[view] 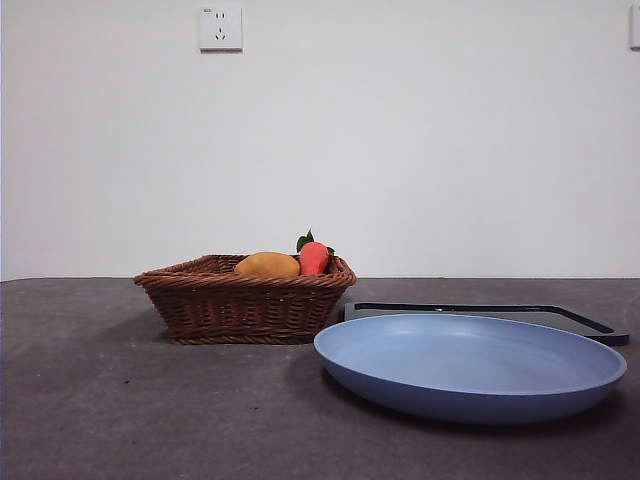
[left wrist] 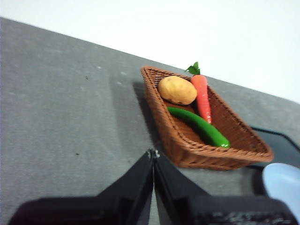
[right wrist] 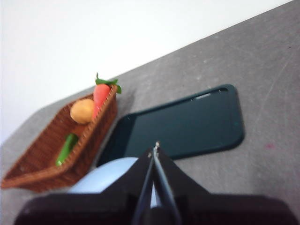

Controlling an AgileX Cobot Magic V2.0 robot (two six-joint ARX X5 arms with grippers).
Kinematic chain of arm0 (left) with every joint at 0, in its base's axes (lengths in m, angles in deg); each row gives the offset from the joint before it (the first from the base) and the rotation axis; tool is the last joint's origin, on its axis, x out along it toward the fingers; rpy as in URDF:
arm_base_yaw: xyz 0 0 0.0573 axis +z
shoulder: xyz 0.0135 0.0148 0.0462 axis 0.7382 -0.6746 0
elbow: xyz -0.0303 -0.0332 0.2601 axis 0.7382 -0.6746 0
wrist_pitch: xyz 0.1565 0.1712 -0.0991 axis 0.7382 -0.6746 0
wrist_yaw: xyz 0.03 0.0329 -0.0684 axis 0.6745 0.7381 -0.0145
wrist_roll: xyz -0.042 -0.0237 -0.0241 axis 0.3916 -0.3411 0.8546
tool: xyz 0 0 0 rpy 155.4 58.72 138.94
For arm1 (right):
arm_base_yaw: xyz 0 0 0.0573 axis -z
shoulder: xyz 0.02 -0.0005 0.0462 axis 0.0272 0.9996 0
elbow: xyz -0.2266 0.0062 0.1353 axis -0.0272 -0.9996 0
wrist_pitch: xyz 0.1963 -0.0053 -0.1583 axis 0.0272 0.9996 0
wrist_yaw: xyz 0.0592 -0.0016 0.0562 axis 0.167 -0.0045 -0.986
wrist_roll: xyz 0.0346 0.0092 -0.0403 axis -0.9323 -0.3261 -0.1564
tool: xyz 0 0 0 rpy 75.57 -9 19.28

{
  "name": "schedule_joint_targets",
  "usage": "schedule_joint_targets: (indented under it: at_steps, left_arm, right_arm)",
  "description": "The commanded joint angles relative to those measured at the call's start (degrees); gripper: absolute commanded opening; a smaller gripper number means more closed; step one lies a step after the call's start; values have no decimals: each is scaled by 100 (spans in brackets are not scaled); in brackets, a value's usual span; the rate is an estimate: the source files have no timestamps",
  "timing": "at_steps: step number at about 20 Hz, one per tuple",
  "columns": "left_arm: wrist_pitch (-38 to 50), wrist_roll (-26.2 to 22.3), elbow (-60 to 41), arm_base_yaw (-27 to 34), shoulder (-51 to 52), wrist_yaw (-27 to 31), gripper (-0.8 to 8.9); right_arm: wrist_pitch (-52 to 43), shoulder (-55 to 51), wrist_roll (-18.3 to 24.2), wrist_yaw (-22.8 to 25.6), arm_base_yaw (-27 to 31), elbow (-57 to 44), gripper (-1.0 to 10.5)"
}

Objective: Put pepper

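The glossy green pepper [left wrist: 199, 127] lies in the brown wicker basket [left wrist: 187, 145], beside a red-orange carrot [left wrist: 202, 96] and a yellow-orange fruit [left wrist: 177, 90]. It also shows in the right wrist view [right wrist: 67, 149]. In the front view the basket [view: 245, 300] hides the pepper. The blue plate [view: 470, 365] stands right of the basket. My left gripper [left wrist: 153, 153] is shut, empty, above the table short of the basket. My right gripper [right wrist: 156, 146] is shut, empty, above the plate's edge [right wrist: 110, 176].
A dark flat tray [right wrist: 180, 126] lies behind the plate, also in the front view [view: 490, 310]. The carrot [view: 314, 257] and the fruit [view: 267, 265] rise above the basket rim. A wall socket [view: 221, 28] is on the white wall behind.
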Motion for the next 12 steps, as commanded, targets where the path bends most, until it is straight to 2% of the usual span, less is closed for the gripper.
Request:
schedule_joint_targets:
  at_steps: [1, 4, 7, 12]
  left_arm:
    - [-125, 170, 431, 11, -76, -31, 7]
    - [-487, 162, 931, 11, -328, -59, 7]
    - [-772, 114, 1427, 11, -708, -319, 6]
    - [-1327, -262, 2236, 11, -1456, -935, 7]
  right_arm:
    - [-76, 157, -208, -44, -9, 348, 5]
    - [-37, 509, -197, -188, -13, 758, 5]
    - [225, 953, -50, -367, -20, 1294, 5]
    - [1414, 1829, 599, -669, -35, 2551, 5]
